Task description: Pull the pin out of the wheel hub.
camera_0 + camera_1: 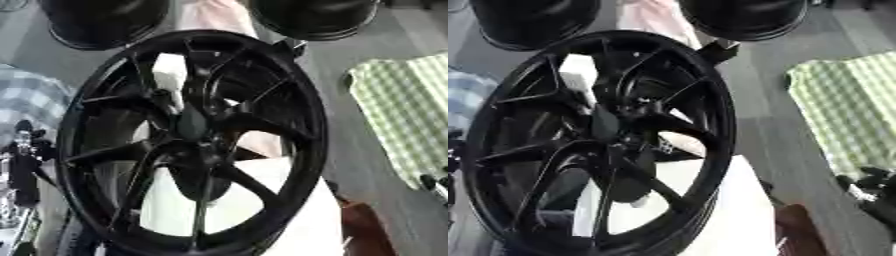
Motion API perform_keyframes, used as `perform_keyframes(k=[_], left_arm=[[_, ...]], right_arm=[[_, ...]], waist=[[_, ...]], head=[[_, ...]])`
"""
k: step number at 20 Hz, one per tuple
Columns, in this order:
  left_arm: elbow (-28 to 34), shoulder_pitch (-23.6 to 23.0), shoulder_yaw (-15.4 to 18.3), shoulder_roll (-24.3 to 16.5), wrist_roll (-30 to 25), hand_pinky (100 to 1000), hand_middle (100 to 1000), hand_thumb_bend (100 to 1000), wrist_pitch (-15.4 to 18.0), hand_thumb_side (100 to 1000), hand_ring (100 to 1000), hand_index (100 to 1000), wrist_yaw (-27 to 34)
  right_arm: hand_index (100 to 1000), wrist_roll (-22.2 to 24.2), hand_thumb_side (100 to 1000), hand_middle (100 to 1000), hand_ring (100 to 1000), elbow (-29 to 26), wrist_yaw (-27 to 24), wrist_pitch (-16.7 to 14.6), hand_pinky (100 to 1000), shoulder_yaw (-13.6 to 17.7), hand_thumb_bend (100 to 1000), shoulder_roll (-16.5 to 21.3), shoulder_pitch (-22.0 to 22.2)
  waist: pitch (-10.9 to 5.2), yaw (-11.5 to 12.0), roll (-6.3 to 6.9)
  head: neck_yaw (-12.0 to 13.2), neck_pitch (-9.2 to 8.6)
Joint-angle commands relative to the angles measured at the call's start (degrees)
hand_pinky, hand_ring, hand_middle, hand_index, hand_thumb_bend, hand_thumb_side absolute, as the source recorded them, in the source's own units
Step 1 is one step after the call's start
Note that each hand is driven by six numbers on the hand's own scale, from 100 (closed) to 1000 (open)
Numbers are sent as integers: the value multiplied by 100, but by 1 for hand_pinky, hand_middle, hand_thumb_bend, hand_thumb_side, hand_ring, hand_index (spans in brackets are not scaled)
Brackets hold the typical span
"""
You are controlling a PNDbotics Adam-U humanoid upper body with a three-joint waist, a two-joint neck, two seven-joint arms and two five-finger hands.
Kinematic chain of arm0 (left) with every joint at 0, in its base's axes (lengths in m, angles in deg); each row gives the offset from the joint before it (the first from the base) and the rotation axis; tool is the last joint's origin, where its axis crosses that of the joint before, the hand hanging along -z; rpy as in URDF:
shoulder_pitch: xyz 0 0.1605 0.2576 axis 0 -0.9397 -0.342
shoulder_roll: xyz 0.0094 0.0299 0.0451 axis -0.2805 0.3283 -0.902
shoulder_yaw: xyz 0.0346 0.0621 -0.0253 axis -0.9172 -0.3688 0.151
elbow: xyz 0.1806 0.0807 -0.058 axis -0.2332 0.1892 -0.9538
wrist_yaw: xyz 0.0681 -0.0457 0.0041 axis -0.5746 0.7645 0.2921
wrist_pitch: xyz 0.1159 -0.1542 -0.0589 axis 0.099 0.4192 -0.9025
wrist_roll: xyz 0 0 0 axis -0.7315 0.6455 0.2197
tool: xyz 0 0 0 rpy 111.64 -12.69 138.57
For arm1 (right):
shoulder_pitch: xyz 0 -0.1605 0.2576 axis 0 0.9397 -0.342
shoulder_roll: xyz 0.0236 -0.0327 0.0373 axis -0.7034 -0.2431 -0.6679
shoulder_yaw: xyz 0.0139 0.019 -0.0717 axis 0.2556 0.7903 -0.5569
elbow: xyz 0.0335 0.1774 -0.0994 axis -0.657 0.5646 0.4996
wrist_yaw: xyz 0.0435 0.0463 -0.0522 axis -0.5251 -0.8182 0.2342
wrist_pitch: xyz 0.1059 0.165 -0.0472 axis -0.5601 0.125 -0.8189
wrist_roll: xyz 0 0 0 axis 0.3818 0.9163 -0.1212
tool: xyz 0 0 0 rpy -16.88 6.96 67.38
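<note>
Front and centre, the black wheel hub fills the view, tilted; its pin can't be made out. Beyond, two dark wheels are cut off. Left hand and right hand barely show, fingers impossible to tell. Green checked cloth lies right on grey floor.

Black robot hand, white marking.

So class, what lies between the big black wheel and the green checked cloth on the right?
Only bare grey floor separates the wheel from the checked cloth; the right eye view shows it best.
</note>
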Motion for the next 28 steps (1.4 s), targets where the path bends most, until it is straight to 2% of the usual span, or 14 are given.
perform_keyframes(k=[1, 4, 7, 10, 16, 19, 22, 25, 28], left_arm=[[101, 74, -3, -156, 9, 597, 453, 275, -2, 739, 492, 636, 14], [98, 78, -3, -153, 7, 597, 454, 274, -3, 740, 492, 636, 13], [96, 80, -3, -151, 5, 597, 454, 274, -3, 740, 492, 636, 13], [94, 84, -2, -151, 4, 598, 456, 269, -4, 754, 494, 637, 10], [347, 254, 192, -298, 247, 640, 521, 295, -10, 698, 560, 695, -196], [748, 573, 286, -650, 228, 673, 570, 288, -50, 635, 610, 734, -531], [1167, 1188, 217, -1280, -72, 690, 588, 295, -25, 565, 626, 752, -973], [1371, 1936, -44, -1942, -669, 710, 602, 320, 48, 489, 646, 765, -1338], [1232, 2765, -461, -2547, -1569, 727, 615, 349, 139, 468, 663, 778, -1508]], right_arm=[[665, -36, 226, 490, 615, -117, -63, -64, 473, 43, 637, 97, -18], [664, -48, 226, 490, 614, -111, -77, -79, 473, 40, 638, 101, -18], [664, -53, 226, 490, 613, -106, -79, -83, 473, 39, 638, 102, -18], [664, -56, 226, 490, 613, -102, -76, -82, 473, 39, 640, 101, -20], [664, -90, 226, 490, 613, -126, -75, -64, 473, 79, 639, 64, -27], [664, -114, 226, 490, 613, -158, -60, -53, 473, 97, 639, 51, -7], [664, -124, 226, 490, 613, -191, -23, -41, 473, 112, 639, 47, 24], [664, -134, 226, 490, 613, -213, 14, -31, 473, 124, 639, 53, 56], [665, -141, 227, 490, 613, -224, 57, -23, 474, 131, 639, 68, 88]], waist=[[-71, -4, -12], [-71, -5, -9], [-71, -4, -11], [-73, -2, -11], [-30, -6, -12], [-14, -9, 3], [-10, -16, 27], [-17, -16, 55], [-40, -9, 89]], head=[[153, 23], [300, 47], [315, 48], [305, 35], [172, -10], [97, -17], [67, -4], [63, 28], [46, 71]])
